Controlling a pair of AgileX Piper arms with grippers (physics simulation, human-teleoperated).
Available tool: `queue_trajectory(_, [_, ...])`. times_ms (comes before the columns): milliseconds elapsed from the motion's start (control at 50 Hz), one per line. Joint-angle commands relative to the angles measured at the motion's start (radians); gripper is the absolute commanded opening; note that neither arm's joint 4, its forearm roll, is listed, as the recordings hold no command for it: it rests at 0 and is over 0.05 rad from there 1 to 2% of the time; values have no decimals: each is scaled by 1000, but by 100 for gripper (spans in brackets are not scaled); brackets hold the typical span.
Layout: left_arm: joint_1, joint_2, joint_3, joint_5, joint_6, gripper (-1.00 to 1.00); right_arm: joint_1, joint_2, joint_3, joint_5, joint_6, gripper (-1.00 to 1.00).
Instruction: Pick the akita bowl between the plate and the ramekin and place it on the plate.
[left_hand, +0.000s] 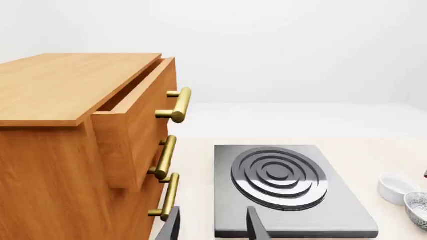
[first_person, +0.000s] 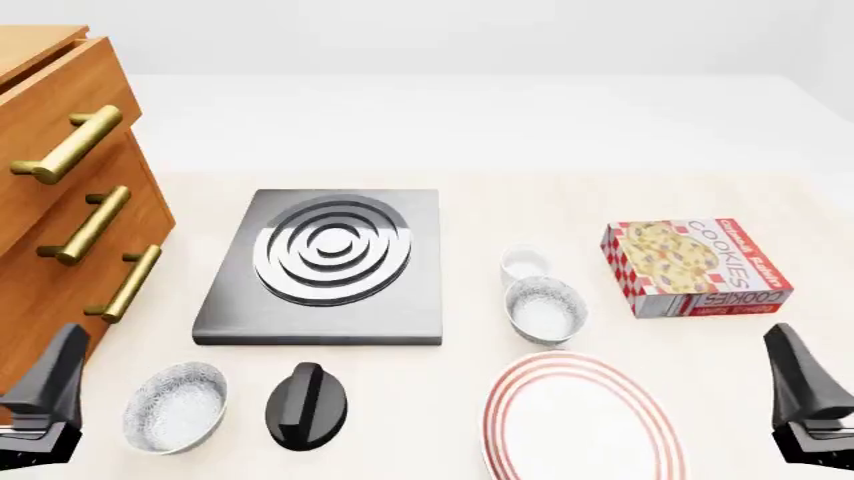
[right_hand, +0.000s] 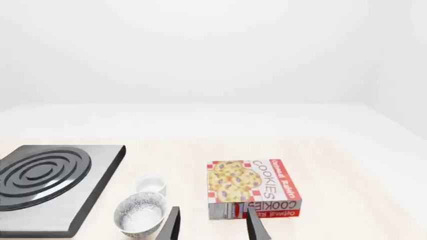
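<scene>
- Table (first_person: 534, 130): pale wood, white room.
- Two bowls (first_person: 545, 308) (first_person: 175, 405); one each: ramekin (first_person: 523, 265), plate (first_person: 583, 420), hob (first_person: 327, 265).
- Left gripper (left_hand: 212, 225), right gripper (right_hand: 211, 225): fingers parted, empty.

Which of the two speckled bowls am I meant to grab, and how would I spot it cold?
Start at the big red-ringed plate at the near edge of the table, right of centre. Directly beyond it sits the akita bowl, with the tiny plain white ramekin just behind. Its speckled twin bowl sits far left, beside the black knob, in front of the stove burner.
</scene>
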Motion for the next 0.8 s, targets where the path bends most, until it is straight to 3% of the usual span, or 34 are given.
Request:
queue_trajectory(20, [0, 0, 0, 0, 0, 100, 4, 1, -3, 10, 3, 100])
queue_trajectory(200, [0, 0, 0, 0, 0, 100, 55, 0, -7, 27, 11, 100])
queue_trajectory(400, [0, 0, 0, 0, 0, 100, 89, -1, -61, 61, -75, 100])
queue_trajectory(440, [0, 0, 0, 0, 0, 100, 101, 2, -123, 144, -17, 100])
queue_trajectory(620, [0, 0, 0, 0, 0, 100, 181, 52, -331, 261, -80, 100])
queue_trajectory(740, [0, 0, 0, 0, 0, 100, 159, 167, -469, 288, -90, 100])
queue_trajectory(780, [0, 0, 0, 0, 0, 100, 168, 203, -514, 306, -55, 100])
queue_trajectory(800, [0, 0, 0, 0, 0, 100, 160, 233, -551, 321, -65, 100])
